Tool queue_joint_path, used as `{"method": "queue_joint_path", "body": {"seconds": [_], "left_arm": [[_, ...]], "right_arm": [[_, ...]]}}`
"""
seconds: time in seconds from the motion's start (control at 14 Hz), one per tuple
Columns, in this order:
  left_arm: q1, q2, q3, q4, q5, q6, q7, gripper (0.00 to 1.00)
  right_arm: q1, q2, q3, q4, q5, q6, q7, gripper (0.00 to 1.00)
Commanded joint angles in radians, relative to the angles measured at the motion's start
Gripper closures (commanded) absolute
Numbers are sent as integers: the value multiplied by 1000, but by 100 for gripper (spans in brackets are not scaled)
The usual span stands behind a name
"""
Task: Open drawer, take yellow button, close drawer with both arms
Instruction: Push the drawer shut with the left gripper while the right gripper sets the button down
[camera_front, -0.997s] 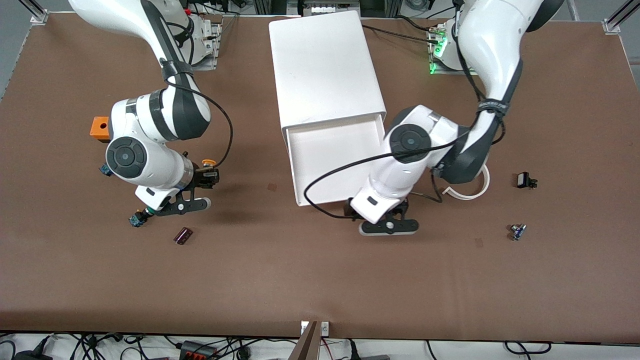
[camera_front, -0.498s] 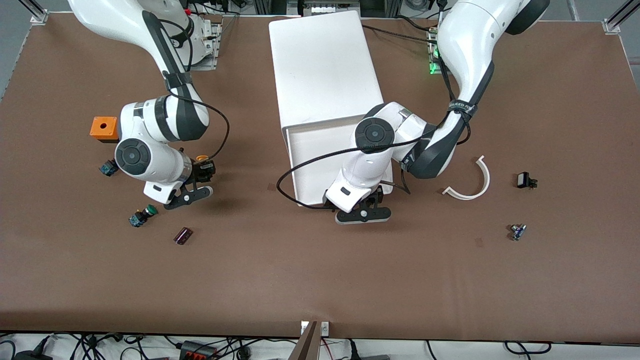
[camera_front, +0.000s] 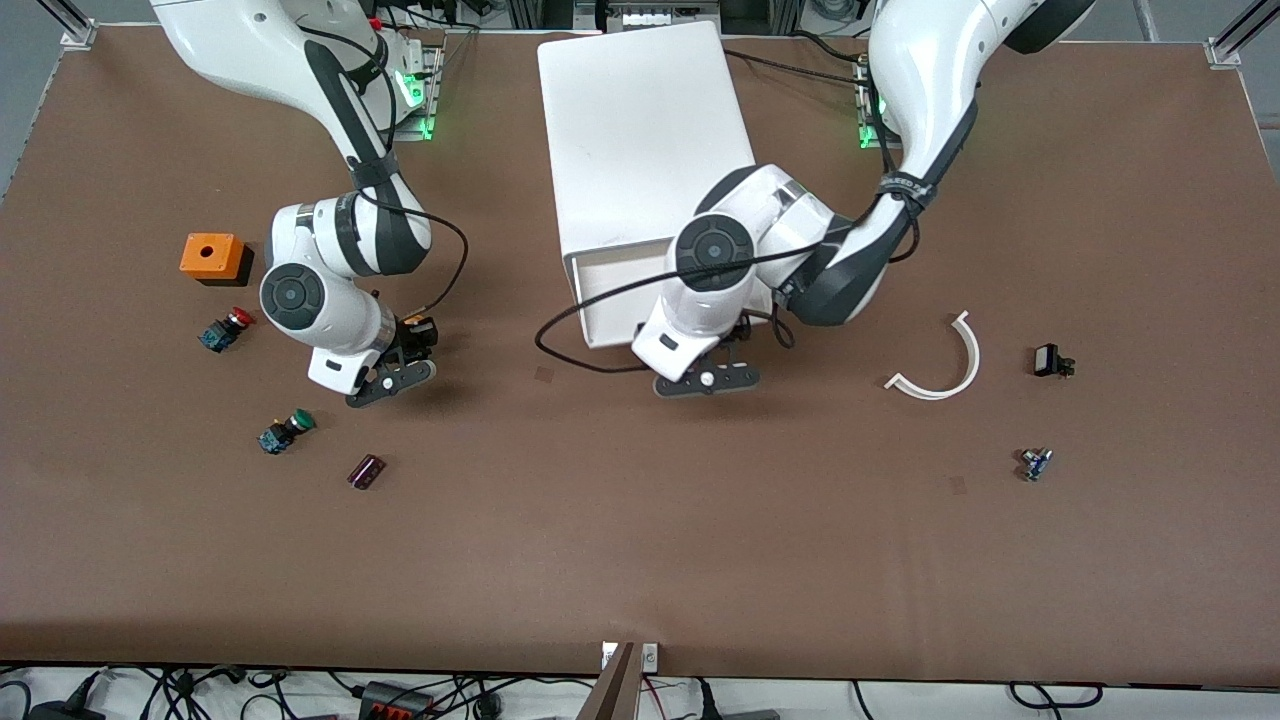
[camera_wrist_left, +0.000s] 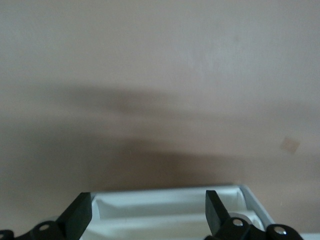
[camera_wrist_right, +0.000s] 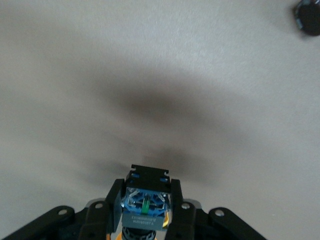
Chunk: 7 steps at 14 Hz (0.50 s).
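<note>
Front view shows the drawer (camera_front: 612, 300) sticking partway out of the bottom of the white cabinet (camera_front: 645, 130), with the left end effector (camera_front: 708, 380) at its front edge and its fingers spread wide. The left wrist view confirms this: two black fingertips (camera_wrist_left: 80, 215) stand apart on either side of the drawer's white front rim (camera_wrist_left: 165, 210), not gripping it. The right end effector (camera_front: 398, 372) hangs over the table toward the right arm's end, clamped on the button (camera_wrist_right: 146, 207); its black and blue body sits squarely between the pads in the right wrist view.

Closing looks to be the step in hand, and the main risk lies there. The left end effector meets the drawer toward one end of its front, not at the middle, so an off-centre push could skew the tray and jam it in the cabinet. Spread fingers could also ride over the shallow rim and slide into the tray instead of pushing it. A hard push might shift the whole cabinet on the table.

On the right side, the hold on the button seems firm, but it is a small part, and a quick swing could twist it loose. The red-capped button (camera_front: 226, 328) and the green-capped button (camera_front: 283, 432) lie nearby on the table, so a dropped part could be confused with them.
</note>
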<state>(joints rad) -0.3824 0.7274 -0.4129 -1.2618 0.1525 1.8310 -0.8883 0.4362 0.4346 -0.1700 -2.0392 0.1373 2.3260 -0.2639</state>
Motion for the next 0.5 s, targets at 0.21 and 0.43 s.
{"method": "queue_joint_path", "body": {"seconds": [0.21, 0.43], "left_arm": [[42, -40, -55, -113, -102, -27, -5, 0], [82, -42, -122, -116, -111, -59, -3, 0]], "right_arm": [[3, 6, 6, -26, -8, 50, -32, 90], [-2, 35, 6, -4, -8, 84, -28, 90]]}}
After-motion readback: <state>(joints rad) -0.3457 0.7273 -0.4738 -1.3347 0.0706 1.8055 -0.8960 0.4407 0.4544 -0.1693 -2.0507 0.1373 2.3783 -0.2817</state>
